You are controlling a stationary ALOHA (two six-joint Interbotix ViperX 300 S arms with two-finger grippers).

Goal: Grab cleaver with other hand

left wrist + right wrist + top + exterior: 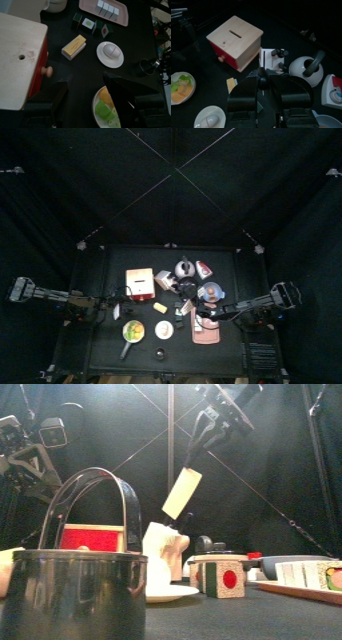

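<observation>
The cleaver (185, 492) hangs in the air above the table's middle, pale broad blade down, dark handle up. My right gripper (214, 426) is shut on that handle; in the right wrist view the jaws (262, 82) press together on a thin dark thing seen edge-on. In the left wrist view my left gripper (85, 99) is open and empty above the table's left front, over the green-food bowl (107, 111). The left arm (30, 446) stays high at the left, apart from the cleaver.
Below stand a wooden box with a red side (20, 60), a pale block (75, 46), a plate with an egg (110, 54), small cubes (88, 23) and the pink board (90, 7). A metal pot (83, 589) stands at the front edge.
</observation>
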